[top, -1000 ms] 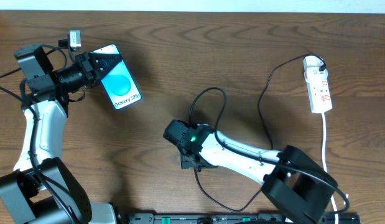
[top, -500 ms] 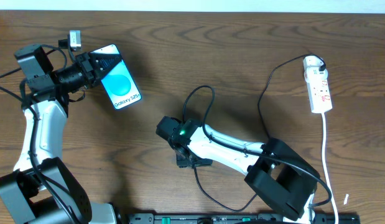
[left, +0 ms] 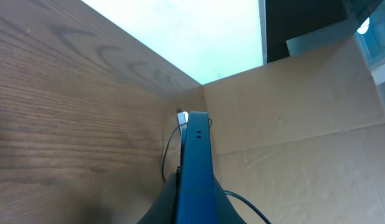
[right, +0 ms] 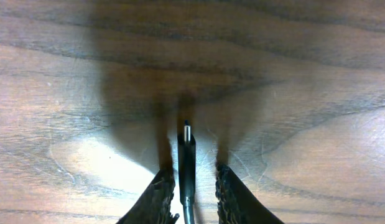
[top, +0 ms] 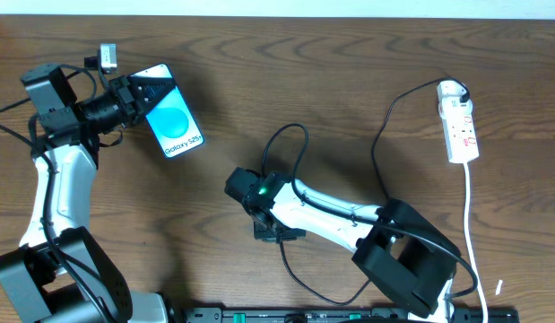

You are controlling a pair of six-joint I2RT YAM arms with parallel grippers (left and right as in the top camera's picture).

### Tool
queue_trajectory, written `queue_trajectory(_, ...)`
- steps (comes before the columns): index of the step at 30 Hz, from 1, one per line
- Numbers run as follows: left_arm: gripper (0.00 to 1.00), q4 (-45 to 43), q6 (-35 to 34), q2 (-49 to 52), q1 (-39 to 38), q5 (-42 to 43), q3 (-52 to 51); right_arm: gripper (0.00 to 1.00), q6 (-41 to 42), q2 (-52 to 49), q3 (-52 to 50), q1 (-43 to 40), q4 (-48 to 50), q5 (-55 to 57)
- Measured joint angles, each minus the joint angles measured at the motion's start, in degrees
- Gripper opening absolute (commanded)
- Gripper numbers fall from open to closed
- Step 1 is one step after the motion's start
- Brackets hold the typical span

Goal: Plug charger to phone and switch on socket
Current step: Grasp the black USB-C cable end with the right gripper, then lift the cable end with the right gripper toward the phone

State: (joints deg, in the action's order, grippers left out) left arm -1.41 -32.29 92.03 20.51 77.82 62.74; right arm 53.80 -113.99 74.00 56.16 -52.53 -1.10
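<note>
My left gripper [top: 138, 99] is shut on the top end of the phone [top: 174, 121], whose blue screen faces up at the far left. In the left wrist view the phone [left: 195, 155] shows edge-on between the fingers [left: 195, 208]. My right gripper [top: 237, 186] is at the table's middle. Its fingers [right: 193, 169] are closing around the charger plug [right: 186, 146] on the wood, tip pointing forward. The black charger cable [top: 290, 132] loops near the front edge and runs to the socket [top: 459, 126], a white strip at the far right.
The socket's white cord [top: 470, 215] runs down the right side to the front edge. Slack black cable [top: 322, 296] lies near the front by the right arm's base. A small grey-white box [top: 107, 56] sits at the far left. Cardboard [left: 292, 124] stands beyond the table.
Over the last second my right arm moved left, while the plug and its cable stayed put. It has been nearly still for the last half second. The left arm and the phone have not moved.
</note>
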Motion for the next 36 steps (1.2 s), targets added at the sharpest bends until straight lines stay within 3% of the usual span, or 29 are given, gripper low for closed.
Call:
queue_trajectory(3, 0.07, 0.00, 0.00, 0.00, 0.00, 0.00, 0.00, 0.11, 0.00, 0.00, 0.00, 0.00, -0.37, 0.00)
queue_trajectory(5, 0.07, -0.02, 0.00, 0.00, 0.00, 0.02, 0.00, 0.01, 0.00, 0.00, 0.00, 0.00, -0.42, 0.00)
queue_trajectory(20, 0.07, -0.02, 0.02, 0.00, 0.00, 0.02, 0.00, 0.01, -2.25, 0.00, 0.63, -0.90, -0.70, -1.53)
queue_trajectory(36, 0.07, -0.02, 0.00, 0.00, 0.00, 0.02, 0.00, 0.01, -13.20, 3.37, 2.10, -14.49, 2.08, -12.76)
